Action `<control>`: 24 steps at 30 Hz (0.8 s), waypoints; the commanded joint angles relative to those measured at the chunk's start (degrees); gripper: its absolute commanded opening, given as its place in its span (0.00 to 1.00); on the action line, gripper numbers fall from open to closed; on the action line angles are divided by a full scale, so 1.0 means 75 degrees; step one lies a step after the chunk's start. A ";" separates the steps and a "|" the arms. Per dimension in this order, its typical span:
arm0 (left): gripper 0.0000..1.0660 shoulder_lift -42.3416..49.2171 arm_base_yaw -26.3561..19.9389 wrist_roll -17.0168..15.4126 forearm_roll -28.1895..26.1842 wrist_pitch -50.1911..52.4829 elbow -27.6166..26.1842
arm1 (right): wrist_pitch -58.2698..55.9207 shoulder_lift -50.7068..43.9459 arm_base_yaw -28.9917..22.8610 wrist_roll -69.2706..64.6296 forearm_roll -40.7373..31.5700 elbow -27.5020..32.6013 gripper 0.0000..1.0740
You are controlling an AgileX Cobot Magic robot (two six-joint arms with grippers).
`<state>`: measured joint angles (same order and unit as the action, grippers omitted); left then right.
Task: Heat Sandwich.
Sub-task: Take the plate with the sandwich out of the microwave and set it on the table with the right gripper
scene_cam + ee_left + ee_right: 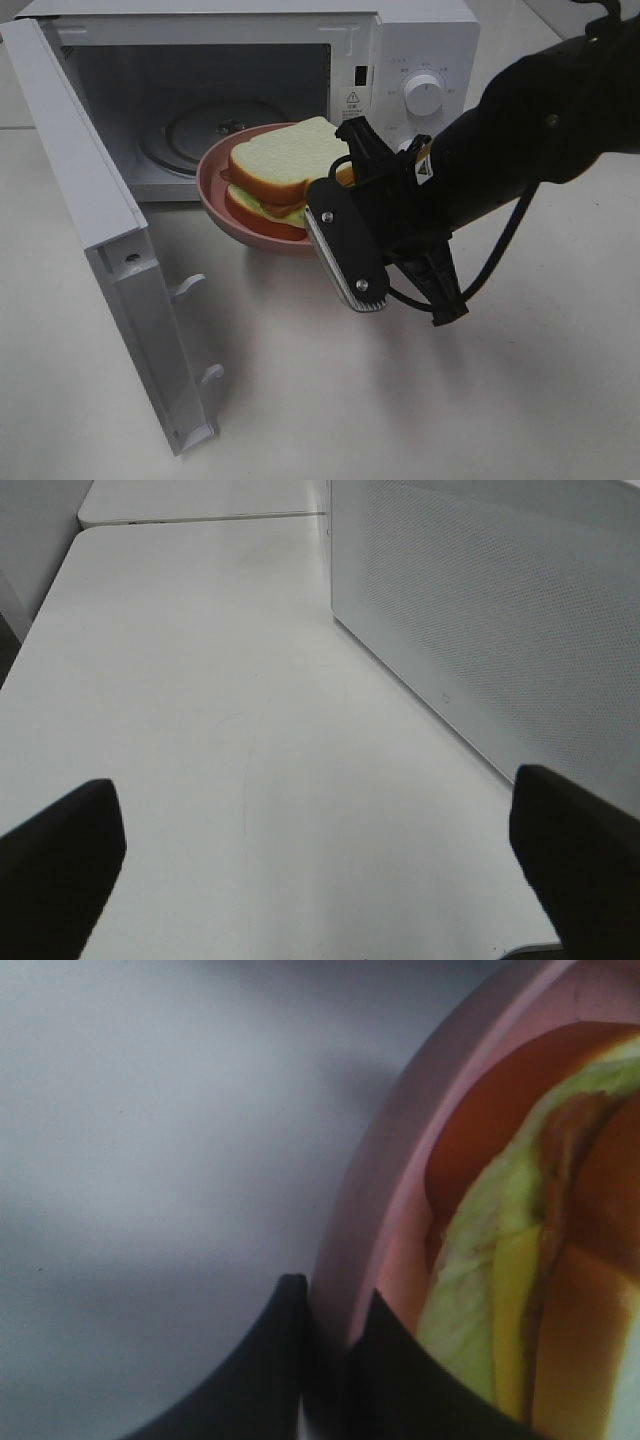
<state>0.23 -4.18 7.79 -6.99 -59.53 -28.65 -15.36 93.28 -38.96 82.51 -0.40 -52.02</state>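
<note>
Black and narrow, the right gripper (330, 1360) was pinched shut on the rim of the round pink plate (375, 1210), one finger outside the rim and one inside. On that plate lay the sandwich (285, 170), a small stack of pale bread slices with golden-brown crust and yellow-green filling. Plate and sandwich were held at the mouth of the white microwave oven (420, 60), partly over the threshold, its white door (120, 260) swung wide.

As I judged it, the door was already open and the plate lifted and brought to the cavity; still left were setting it on the round glass turntable (200, 130), letting go, shutting the door and turning the dial.

The right wrist view alone showed the pinch itself, with lettuce and cheese close beside the inner finger (the high camera hid that contact behind the arm). The left wrist view alone showed the left gripper (320, 870), its fingers spread wide and holding nothing, over the bare white tabletop (200, 680) beside a perforated white panel; the high view did not show that arm at all.
</note>
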 commanded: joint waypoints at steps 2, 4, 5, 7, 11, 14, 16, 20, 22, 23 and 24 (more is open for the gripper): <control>0.97 0.0168 -0.0008 -0.0038 -0.0015 0.0053 0.0031 | 0.0229 -0.0313 0.0031 -0.0061 -0.0046 0.0214 0.02; 0.97 0.0168 -0.0008 -0.0038 -0.0015 0.0053 0.0031 | 0.0206 -0.0451 0.0031 -0.0076 -0.0046 0.0420 0.02; 0.97 0.0168 -0.0008 -0.0038 -0.0015 0.0053 0.0031 | 0.0206 -0.0504 0.0031 -0.0099 -0.0046 0.0489 0.02; 0.97 0.0168 -0.0008 -0.0038 -0.0015 0.0053 0.0031 | 0.0206 -0.0558 0.0031 -0.0160 -0.0046 0.0565 0.02; 0.97 0.0168 -0.0008 -0.0038 -0.0015 0.0053 0.0031 | 0.0206 -0.0825 0.0031 -0.0443 -0.0023 0.0879 0.02; 0.97 0.0168 -0.0008 -0.0038 -0.0015 0.0053 0.0031 | 0.0206 -0.1123 0.0031 -0.0604 -0.0023 0.1215 0.03; 0.97 0.0168 -0.0008 -0.0038 -0.0015 0.0053 0.0031 | 0.0206 -0.1192 0.0031 -0.0657 -0.0023 0.1283 0.03; 0.97 0.0168 -0.0008 -0.0038 -0.0015 0.0053 0.0031 | 0.0199 -0.1520 0.0031 -0.0833 -0.0015 0.1589 0.03; 0.97 0.0168 -0.0008 -0.0038 -0.0015 0.0053 0.0031 | 0.0199 -0.1742 0.0031 -0.0848 -0.0015 0.1811 0.03; 0.97 0.0168 -0.0008 -0.0038 -0.0015 0.0053 0.0031 | 0.0199 -0.1818 0.0031 -0.0848 -0.0015 0.1887 0.03; 0.97 0.0168 -0.0008 -0.0038 -0.0015 0.0053 0.0031 | 0.0199 -0.1818 0.0031 -0.0848 -0.0015 0.1887 0.03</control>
<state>0.23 -4.18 7.79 -6.99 -59.53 -28.65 -15.36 80.62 -38.96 76.32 -0.40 -37.87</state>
